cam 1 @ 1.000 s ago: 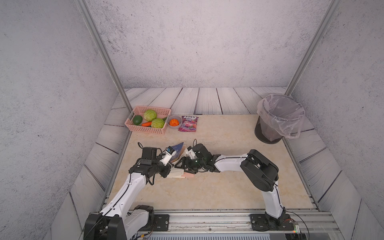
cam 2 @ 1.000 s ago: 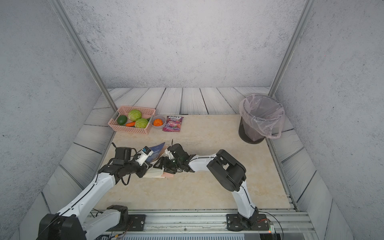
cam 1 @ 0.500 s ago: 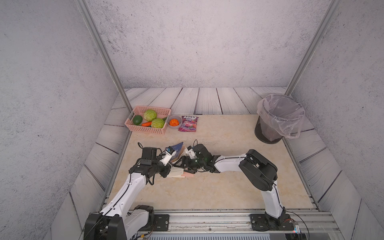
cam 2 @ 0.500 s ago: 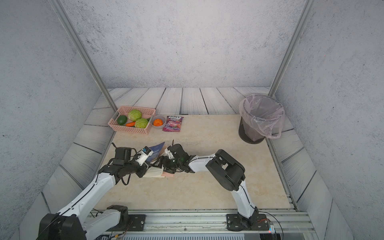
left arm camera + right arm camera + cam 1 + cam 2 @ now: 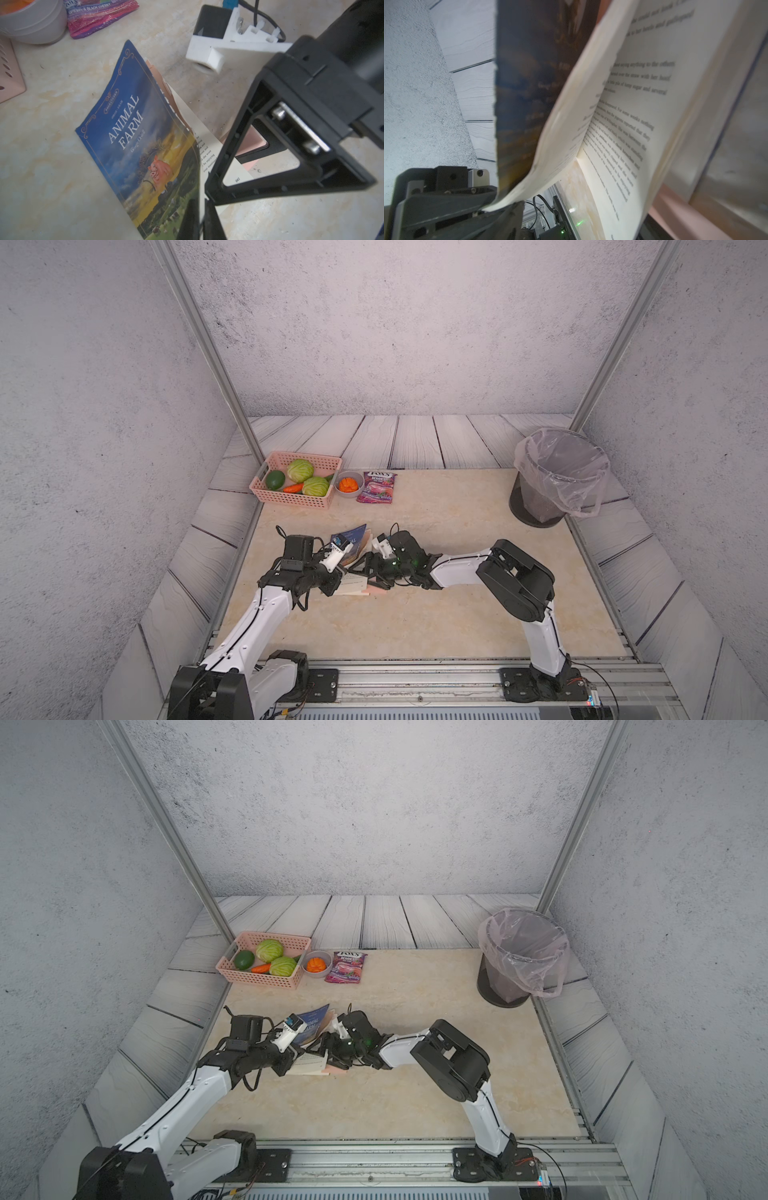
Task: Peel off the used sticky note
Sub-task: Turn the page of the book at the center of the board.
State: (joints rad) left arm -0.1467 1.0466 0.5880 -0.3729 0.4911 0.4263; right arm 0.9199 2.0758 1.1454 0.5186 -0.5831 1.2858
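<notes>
The left hand point(image 5: 200, 207) is clenched on the lower edge of the book's point(image 5: 135, 128) blue cover and the few leaves behind it. It holds them tilted up off the block of pages, evidently so that the page point(image 5: 236, 179) beneath lies bare for the other arm. Its forearm reaches in low over the desk point(image 5: 415, 626), with the wrist turned so the fingers pinch the cover from the side. Just beside it, facing it across the open book, the right hand point(image 5: 365, 576) is released, jaws spread wide. It lies nearly flat, fingers pointing in under the raised cover. The pink sticky note point(image 5: 252, 141) sits at the outer edge of the bared page, right at those fingers. Through the frame of the nearer finger it appears to lie against the far finger's pad, though the view is too cramped to say it touches. The jaws have not closed on it, so I judge the peel has yet to begin. The right arm is folded sharply at the elbow, forearm stretched level toward the book. Beyond both hands, well apart, a lined bin point(image 5: 557, 477) stands on the right arm's side, a likely place for the note.
</notes>
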